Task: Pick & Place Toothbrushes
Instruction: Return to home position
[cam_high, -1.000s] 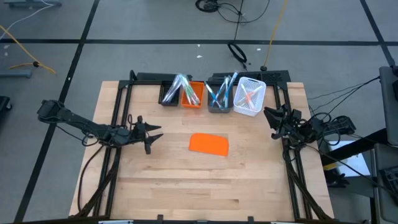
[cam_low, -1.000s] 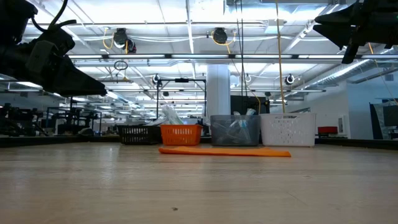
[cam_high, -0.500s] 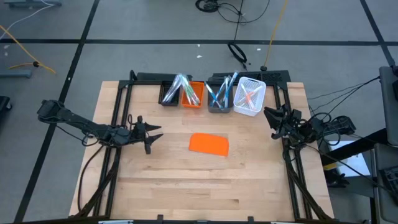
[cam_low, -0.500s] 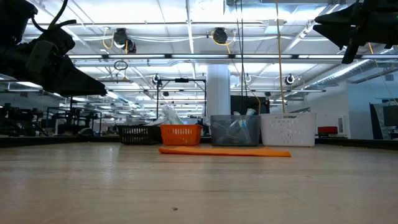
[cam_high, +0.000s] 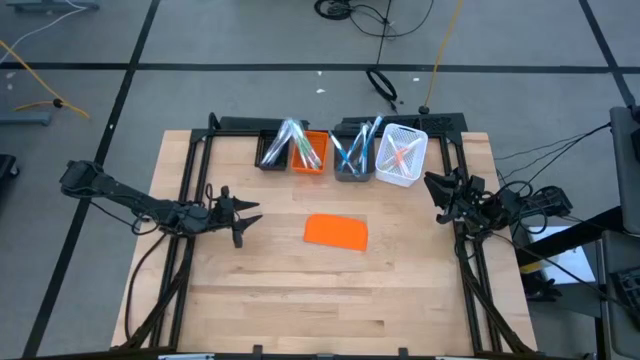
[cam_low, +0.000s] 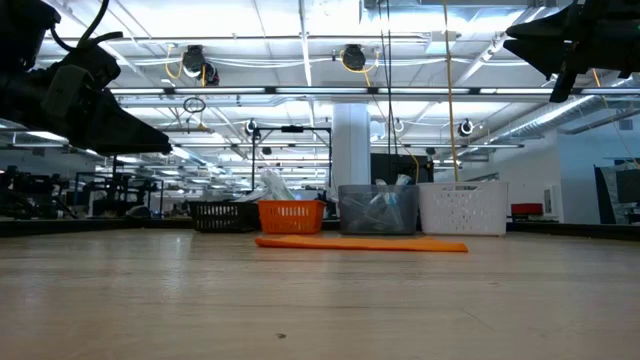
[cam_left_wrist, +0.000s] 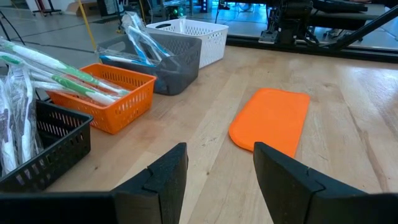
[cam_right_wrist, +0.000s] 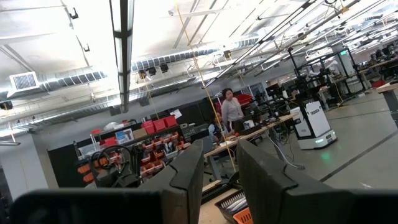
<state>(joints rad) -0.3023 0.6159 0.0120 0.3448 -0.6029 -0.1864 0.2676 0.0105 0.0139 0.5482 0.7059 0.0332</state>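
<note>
Nothing has shifted since a second ago: both arms hold the same poses over the pale wooden table (cam_high: 300, 300). Empty, jaws parted, the left gripper (cam_left_wrist: 219, 149) faces the flat orange sheet (cam_left_wrist: 272, 118) just ahead. At the table's right edge the right gripper (cam_right_wrist: 220, 144), also parted and empty, tilts toward the ceiling. Every slim plastic toothbrush (cam_high: 298, 142) in view leans in the row of small bins (cam_high: 310, 160) beyond and to one side of the left jaws, long axes tilted upward. The right jaws sit nearer the white mesh bin (cam_high: 402, 160). None lies loose, so I judge only retreat remains.
</note>
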